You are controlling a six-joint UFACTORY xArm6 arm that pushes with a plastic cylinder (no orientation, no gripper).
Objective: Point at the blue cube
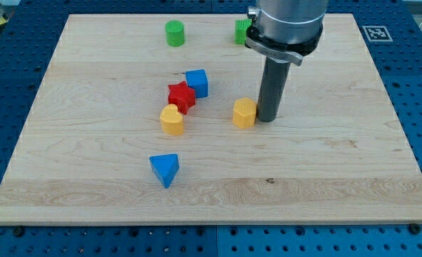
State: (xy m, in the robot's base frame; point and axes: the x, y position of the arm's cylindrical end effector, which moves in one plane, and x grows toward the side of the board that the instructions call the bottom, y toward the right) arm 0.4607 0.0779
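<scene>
The blue cube (197, 83) sits left of the board's middle, touching a red star-shaped block (181, 97) at its lower left. My tip (267, 118) rests on the board well to the right of the blue cube, right beside an orange hexagonal block (244, 113), at that block's right side. The rod rises from the tip to the silver-grey arm body at the view's top.
A yellow heart-shaped block (172, 120) lies just below the red star. A blue triangular block (165, 169) lies lower left. A green cylinder (174, 33) stands near the top edge; another green block (241, 31) is partly hidden behind the arm. The wooden board (339, 178) lies on a blue perforated table.
</scene>
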